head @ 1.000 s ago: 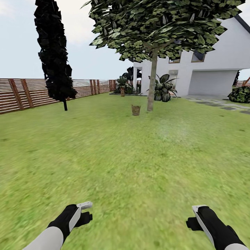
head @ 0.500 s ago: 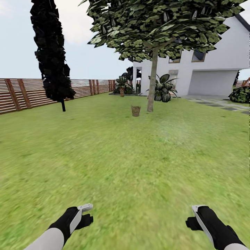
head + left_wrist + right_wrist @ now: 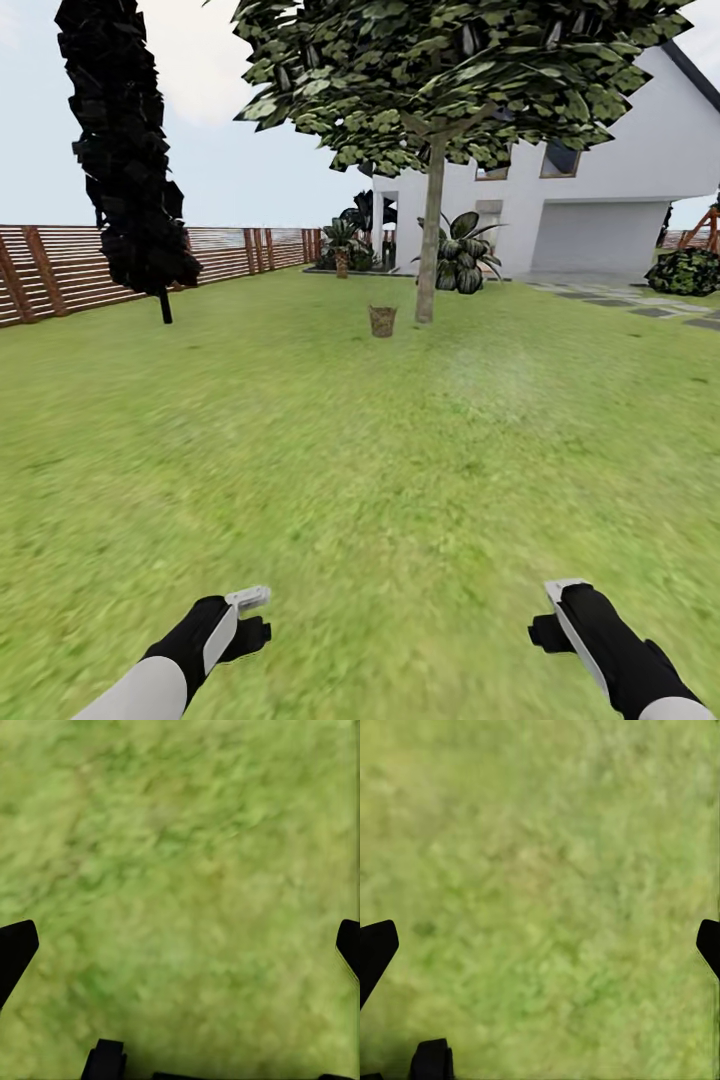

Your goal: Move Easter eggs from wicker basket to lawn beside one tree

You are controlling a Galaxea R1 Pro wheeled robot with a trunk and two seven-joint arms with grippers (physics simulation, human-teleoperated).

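The small brown wicker basket [image 3: 382,320] stands far ahead on the lawn [image 3: 360,470], just left of the foot of a tree [image 3: 428,250] with a grey-brown trunk and broad green leaves. The Easter eggs are hidden from here. At the near edge of the head view, my left gripper [image 3: 255,615] and right gripper [image 3: 545,612] hover low over the grass, far from the basket. In the left wrist view the left gripper [image 3: 180,949] is open over bare grass. The right gripper [image 3: 540,949] is open too, with nothing between its fingers.
A dark narrow cypress [image 3: 125,160] stands at the left in front of a wooden slat fence [image 3: 60,270]. A white house [image 3: 600,190] with potted plants [image 3: 462,255] lies behind the tree. Stepping stones [image 3: 650,310] run at the right. Open grass stretches between me and the basket.
The whole head view has shifted: cypress, fence and basket slid slightly left, so the camera moved. Both grippers hold the same pose and stay open.
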